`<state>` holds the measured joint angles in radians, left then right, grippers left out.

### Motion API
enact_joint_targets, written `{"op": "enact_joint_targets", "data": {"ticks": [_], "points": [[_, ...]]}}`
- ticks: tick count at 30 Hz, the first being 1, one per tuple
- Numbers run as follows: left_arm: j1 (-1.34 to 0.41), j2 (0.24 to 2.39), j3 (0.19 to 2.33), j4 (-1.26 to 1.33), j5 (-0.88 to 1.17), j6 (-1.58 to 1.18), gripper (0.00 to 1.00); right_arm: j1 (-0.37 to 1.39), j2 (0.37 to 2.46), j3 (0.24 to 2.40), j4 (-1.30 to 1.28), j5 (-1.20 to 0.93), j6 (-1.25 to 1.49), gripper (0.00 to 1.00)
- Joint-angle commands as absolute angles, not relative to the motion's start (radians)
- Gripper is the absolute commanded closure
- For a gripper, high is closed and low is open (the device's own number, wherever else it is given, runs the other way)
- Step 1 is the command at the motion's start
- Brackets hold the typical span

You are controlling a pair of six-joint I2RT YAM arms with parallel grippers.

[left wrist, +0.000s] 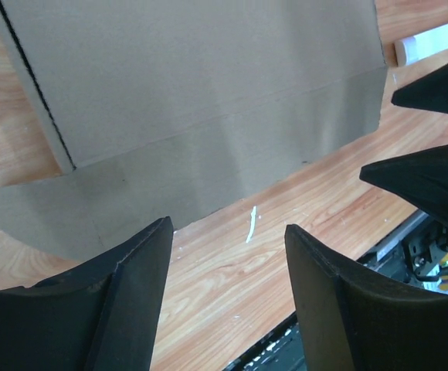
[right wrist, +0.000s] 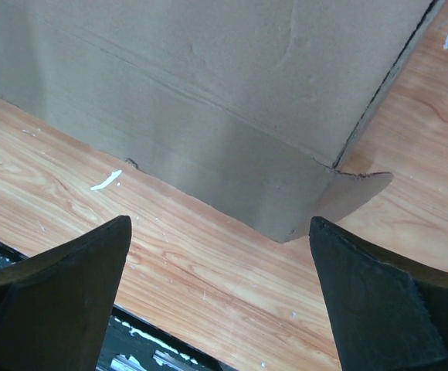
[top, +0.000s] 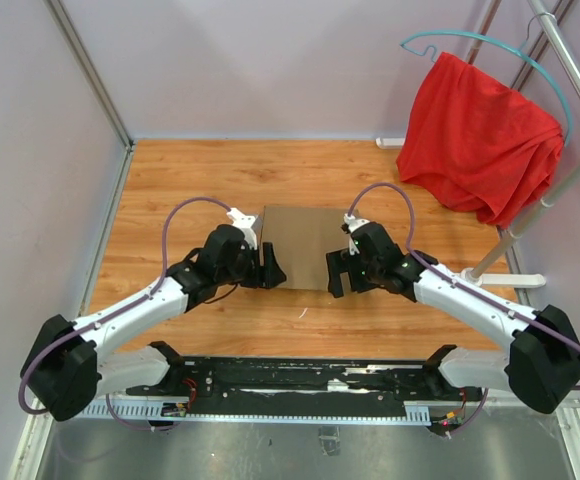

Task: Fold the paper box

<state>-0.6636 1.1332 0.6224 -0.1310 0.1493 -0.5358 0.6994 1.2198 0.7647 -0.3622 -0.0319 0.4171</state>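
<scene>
The paper box [top: 298, 240] lies flat on the wooden bench [top: 170, 180] at the centre of the top view, between the two arms. The left gripper [top: 273, 270] sits at its lower left edge and the right gripper [top: 336, 272] at its lower right edge. Both are spread wide and pinch nothing. In each wrist view the cardboard fills the upper frame, just beyond the fingertips, with bare wood showing in the gap.
</scene>
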Motion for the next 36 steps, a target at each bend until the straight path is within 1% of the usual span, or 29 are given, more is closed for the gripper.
{"op": "enact_joint_targets", "data": {"ticks": [1, 4, 9, 23, 30, 36], "points": [[-0.669, 1.091, 0.667, -0.212, 0.055, -0.536, 0.31, 0.710, 1.206, 0.797, -0.437, 0.039, 0.440, 0.01], [-0.669, 1.085, 0.662, -0.263, -0.076, -0.541, 0.22, 0.710, 1.212, 0.791, -0.461, 0.097, 0.443, 0.02], [-0.669, 1.120, 0.628, -0.227, -0.109, -0.537, 0.17, 0.709, 1.227, 0.767, -0.427, 0.096, 0.439, 0.02], [-0.669, 1.204, 0.607, -0.166, -0.203, -0.511, 0.16, 0.710, 1.280, 0.766, -0.380, 0.096, 0.426, 0.02], [-0.669, 1.240, 0.605, -0.113, -0.166, -0.474, 0.16, 0.710, 1.299, 0.769, -0.371, 0.101, 0.412, 0.02], [-0.669, 1.254, 0.608, -0.086, -0.053, -0.470, 0.17, 0.710, 1.303, 0.772, -0.361, 0.065, 0.410, 0.02]]}}
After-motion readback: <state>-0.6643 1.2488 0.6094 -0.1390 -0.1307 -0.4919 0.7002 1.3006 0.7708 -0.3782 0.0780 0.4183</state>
